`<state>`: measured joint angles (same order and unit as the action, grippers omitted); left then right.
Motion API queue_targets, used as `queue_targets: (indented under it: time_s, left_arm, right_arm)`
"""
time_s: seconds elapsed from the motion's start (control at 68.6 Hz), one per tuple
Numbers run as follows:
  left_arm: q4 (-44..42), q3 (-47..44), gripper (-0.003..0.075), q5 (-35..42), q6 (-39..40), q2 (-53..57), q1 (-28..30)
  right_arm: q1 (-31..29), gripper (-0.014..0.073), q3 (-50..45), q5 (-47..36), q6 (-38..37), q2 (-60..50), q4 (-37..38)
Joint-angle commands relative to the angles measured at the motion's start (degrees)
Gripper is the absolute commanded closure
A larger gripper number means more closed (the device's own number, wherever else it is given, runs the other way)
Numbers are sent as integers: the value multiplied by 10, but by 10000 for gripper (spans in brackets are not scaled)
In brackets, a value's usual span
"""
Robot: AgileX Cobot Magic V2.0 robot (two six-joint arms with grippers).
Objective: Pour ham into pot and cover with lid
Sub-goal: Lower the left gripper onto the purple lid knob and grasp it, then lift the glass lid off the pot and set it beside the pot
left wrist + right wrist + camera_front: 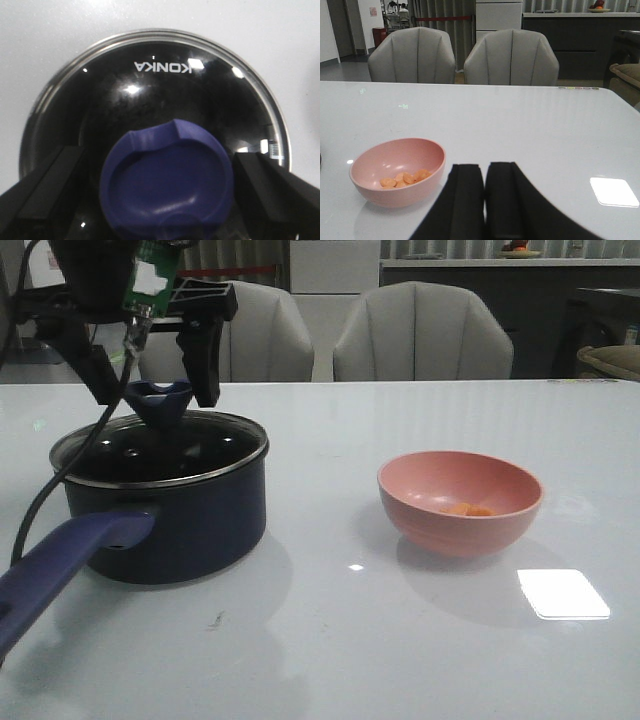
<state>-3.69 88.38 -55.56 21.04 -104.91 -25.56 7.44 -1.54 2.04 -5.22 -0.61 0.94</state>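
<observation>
The dark navy pot (190, 530) stands at the left of the table, its long blue-purple handle (60, 565) pointing toward me. The glass lid (165, 448) (160, 95) rests on the pot's rim. My left gripper (155, 388) (160, 154) hangs open over the lid, one finger on each side of the blue knob (160, 400) (167, 185). Several orange ham chunks (466, 509) (405, 178) lie in the pink bowl (460, 530) (395, 195) at centre right. My right gripper (484, 170) is partly open and empty, low over the table beside the bowl; it is outside the front view.
Two grey chairs (420, 335) stand behind the table's far edge. A cable (45, 495) from the left arm hangs down beside the pot. A bright patch of reflected light (563, 593) lies on the white tabletop near the bowl.
</observation>
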Motion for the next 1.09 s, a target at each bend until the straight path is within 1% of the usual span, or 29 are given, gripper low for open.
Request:
queue_targets:
  time_s: [0.0, 0.131, 0.219, 0.262, 0.335, 0.394, 0.627, 0.831, 0.977, 1.079]
  left_arm:
    - [-2, 18, 103, 18, 9, 15, -3]
    - [-1, 19, 112, 24, 9, 8, -3]
    - [-1, 19, 169, 31, 9, 8, -3]
    - [0, 19, 218, 32, 9, 8, -3]
    - [0, 19, 262, 32, 9, 8, -3]
    - [0, 19, 283, 32, 9, 8, -3]
    - [2, 30, 283, 22, 9, 18, -3]
    - [-15, 49, 283, 5, 1, 60, -3]
    - [-24, 49, 283, -10, -30, 99, 18]
    - [-26, 49, 283, -30, -55, 128, 54]
  right_arm:
    - [0, 415, 3, -48, 2, -11, 6]
    - [0, 415, 3, -48, 2, -11, 6]
    - [0, 415, 3, -48, 2, -11, 6]
    - [0, 415, 3, -48, 2, -11, 6]
    - [0, 415, 3, -48, 2, -11, 6]
    - [0, 415, 3, -48, 2, -11, 6]
    - [0, 415, 3, -48, 2, -11, 6]
    - [0, 415, 3, -48, 2, -11, 6]
    - [0, 415, 3, -48, 2, -11, 6]
    - [0, 415, 3, -48, 2, -11, 6]
